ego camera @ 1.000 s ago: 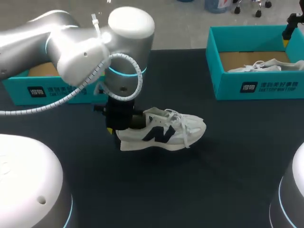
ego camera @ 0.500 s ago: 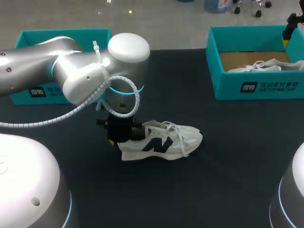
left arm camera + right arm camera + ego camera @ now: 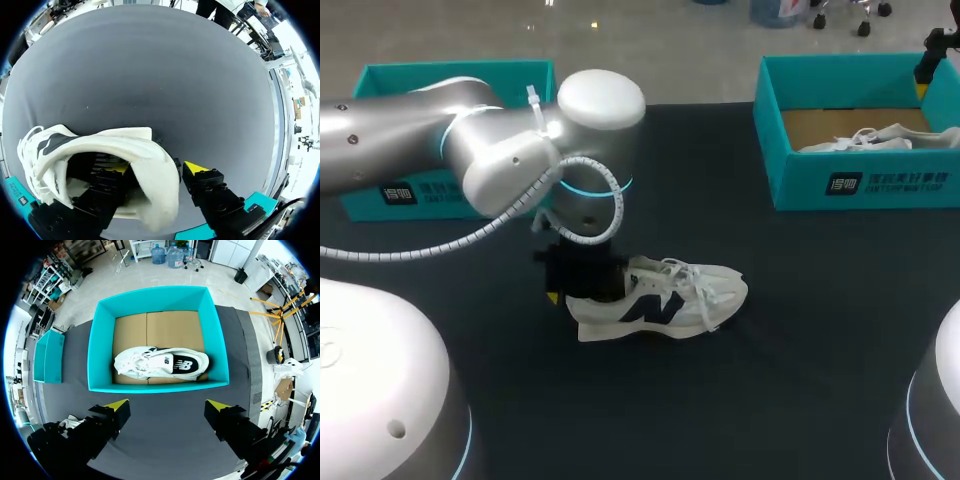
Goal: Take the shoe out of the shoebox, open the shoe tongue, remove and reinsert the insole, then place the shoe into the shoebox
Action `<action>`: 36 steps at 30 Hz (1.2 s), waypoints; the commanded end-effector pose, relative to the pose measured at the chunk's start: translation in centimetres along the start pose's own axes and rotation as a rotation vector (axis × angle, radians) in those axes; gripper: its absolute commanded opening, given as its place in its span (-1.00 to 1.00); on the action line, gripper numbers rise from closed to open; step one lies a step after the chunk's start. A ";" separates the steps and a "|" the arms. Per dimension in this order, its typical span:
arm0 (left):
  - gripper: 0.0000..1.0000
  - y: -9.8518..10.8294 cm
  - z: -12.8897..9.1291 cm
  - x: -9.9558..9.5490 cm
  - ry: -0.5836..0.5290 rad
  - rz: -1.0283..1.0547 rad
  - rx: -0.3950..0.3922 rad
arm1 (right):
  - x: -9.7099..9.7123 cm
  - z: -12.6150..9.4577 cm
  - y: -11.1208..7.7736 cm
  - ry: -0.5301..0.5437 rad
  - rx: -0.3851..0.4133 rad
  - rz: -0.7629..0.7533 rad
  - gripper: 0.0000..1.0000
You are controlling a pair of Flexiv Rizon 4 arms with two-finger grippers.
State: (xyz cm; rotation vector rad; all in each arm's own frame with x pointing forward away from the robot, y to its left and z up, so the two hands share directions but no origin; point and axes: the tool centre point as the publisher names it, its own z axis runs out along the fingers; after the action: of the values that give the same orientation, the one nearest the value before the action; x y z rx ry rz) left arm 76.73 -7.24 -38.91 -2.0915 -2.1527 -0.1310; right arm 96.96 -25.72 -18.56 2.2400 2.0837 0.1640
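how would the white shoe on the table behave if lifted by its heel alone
The shoe probably feels light: soft-looking upper, thick pale sole. Held only at the heel, where the left gripper sits, the toe would likely droop. Its loose laces may dangle and snag.

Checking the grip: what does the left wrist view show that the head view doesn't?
Left wrist only: the left gripper has one finger inside the white shoe, one outside its heel. Head only: the shoe's toe, and the right-hand shoebox holding a second shoe. Both: the shoe on the dark table, gripper at its heel.
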 end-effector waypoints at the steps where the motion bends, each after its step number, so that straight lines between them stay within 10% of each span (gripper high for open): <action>1: 1.00 -1.2 -2.8 1.3 -0.069 -0.049 -0.025 | 0.0 0.0 0.0 0.000 0.000 0.001 1.00; 19: 1.00 -2.7 -9.2 4.9 -0.435 -0.494 0.127 | 0.0 0.0 0.0 0.000 0.000 0.001 1.00; 36: 1.00 -2.8 -9.3 5.0 -0.433 -0.479 0.140 | 0.0 0.0 0.0 0.000 0.000 0.001 1.00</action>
State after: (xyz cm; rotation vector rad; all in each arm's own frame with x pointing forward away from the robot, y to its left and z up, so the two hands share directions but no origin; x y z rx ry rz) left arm 74.48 -4.14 -28.74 -1.5920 -2.7589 0.4307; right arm 96.96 -25.72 -18.56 2.2400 2.0838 0.1641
